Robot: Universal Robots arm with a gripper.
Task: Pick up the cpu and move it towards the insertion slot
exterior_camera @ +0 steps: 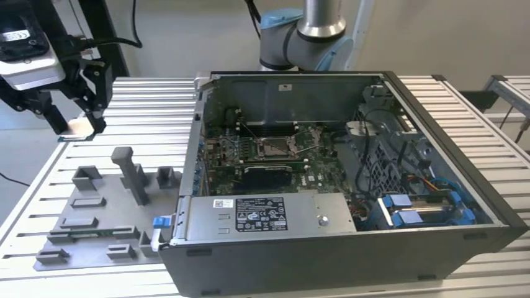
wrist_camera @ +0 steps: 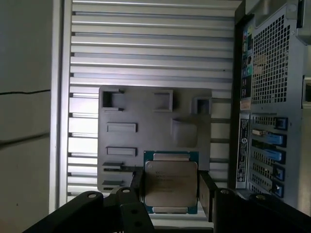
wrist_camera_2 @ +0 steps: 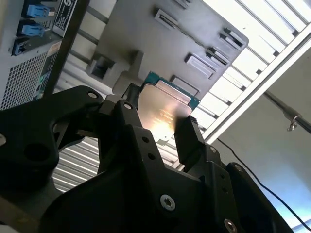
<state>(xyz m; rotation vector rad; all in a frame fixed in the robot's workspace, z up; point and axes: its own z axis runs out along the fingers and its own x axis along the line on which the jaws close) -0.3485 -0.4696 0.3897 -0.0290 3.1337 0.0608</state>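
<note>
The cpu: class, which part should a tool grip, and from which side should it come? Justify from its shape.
Grip two opposite thin edges, coming square onto its flat face. The cpu is a thin flat square, so only its edges offer parallel faces to pinch. In the first wrist view the tool holds it just so, a finger on each side.

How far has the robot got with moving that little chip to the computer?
The pick-up looks done: the black gripper is shut on the thin square silvery chip, held in the air near the grey plastic tray. The trip is not: the shiny metal-framed socket inside the open computer case lies well toward the exterior view's right of the gripper.
</note>
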